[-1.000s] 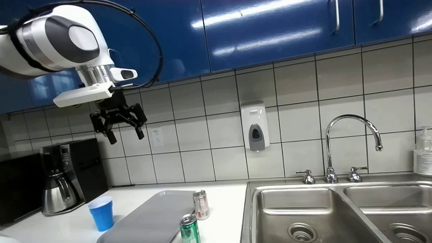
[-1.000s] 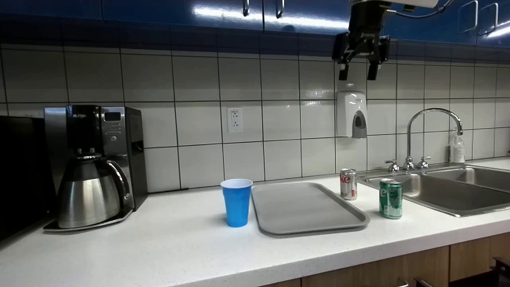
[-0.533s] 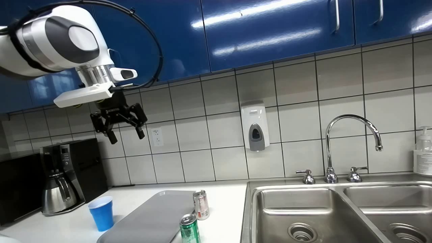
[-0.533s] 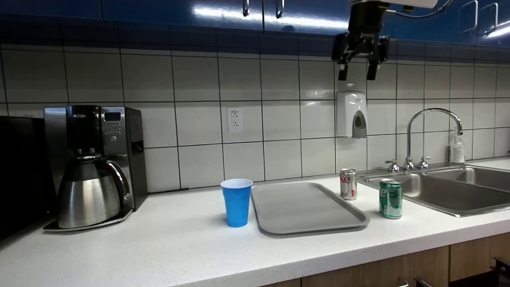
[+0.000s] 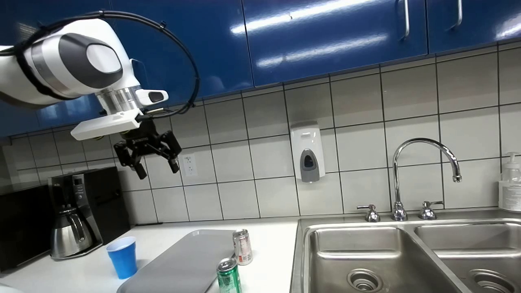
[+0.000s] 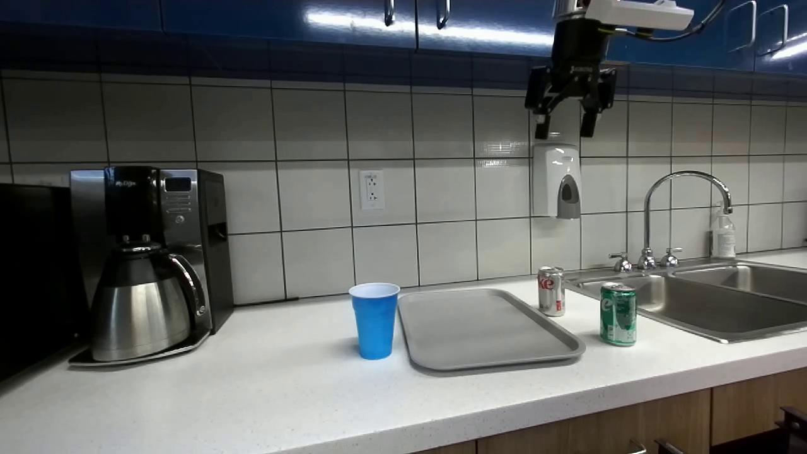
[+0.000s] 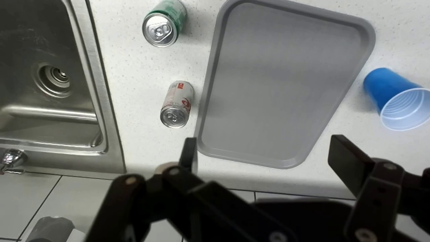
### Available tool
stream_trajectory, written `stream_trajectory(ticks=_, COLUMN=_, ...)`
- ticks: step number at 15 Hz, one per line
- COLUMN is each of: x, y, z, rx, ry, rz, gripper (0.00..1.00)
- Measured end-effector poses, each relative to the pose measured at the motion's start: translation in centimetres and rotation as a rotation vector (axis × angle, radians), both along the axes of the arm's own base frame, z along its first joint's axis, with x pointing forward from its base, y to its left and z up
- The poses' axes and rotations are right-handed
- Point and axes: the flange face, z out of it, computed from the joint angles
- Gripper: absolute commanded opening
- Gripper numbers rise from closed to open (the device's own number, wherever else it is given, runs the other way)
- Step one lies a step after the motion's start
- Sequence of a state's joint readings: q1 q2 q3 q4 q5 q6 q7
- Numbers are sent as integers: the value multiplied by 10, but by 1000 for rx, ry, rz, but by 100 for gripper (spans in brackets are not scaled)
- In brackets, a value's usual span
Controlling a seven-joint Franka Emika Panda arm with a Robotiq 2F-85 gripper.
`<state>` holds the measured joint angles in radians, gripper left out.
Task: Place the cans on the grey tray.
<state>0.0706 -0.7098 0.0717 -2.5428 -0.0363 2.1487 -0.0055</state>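
Note:
The green can (image 6: 618, 315) stands upright on the counter beside the grey tray (image 6: 485, 331), on the sink side. The silver can (image 6: 551, 293) with reddish lettering stands upright by the tray's edge, nearer the wall. Both cans are off the tray, which is bare. In an exterior view the green can (image 5: 229, 278) is cut by the lower edge, and the silver can (image 5: 243, 248) stands behind it. My gripper (image 6: 565, 130) is open and empty, high above the counter. In the wrist view the gripper (image 7: 264, 144) has the tray (image 7: 285, 77) below it, with the silver can (image 7: 178, 101) and green can (image 7: 168, 25) to the left.
A blue cup (image 6: 375, 321) stands at the tray's other side. A coffee maker (image 6: 151, 265) is farther along. The steel sink (image 5: 362, 260) and faucet (image 5: 419, 142) lie beyond the cans. A soap dispenser (image 6: 557, 181) hangs on the wall. Blue cabinets (image 5: 325, 40) are overhead.
In the last half second my arm and gripper have lowered a little, shifting slightly right in an exterior view. The gripper stays open. The cans, tray and cup have not moved.

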Motion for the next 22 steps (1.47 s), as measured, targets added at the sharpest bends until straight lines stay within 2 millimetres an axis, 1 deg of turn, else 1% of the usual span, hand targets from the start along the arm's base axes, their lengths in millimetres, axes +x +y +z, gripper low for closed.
stream_trajectory(ticks=5, x=-1, y=-16, z=-15, rx=-14, ry=21, rz=-34, gripper=100)
stream_trajectory(ticks=13, x=1, y=-53, z=-41, rx=8, ry=51, rz=-111, gripper=100)
stream_trajectory(ticks=18, x=4, y=-73, z=-65, rx=33, ry=75, rz=-155, gripper=100)
stream_trajectory(ticks=22, x=6, y=-85, z=-87, rx=44, ry=93, rz=-182, gripper=100)
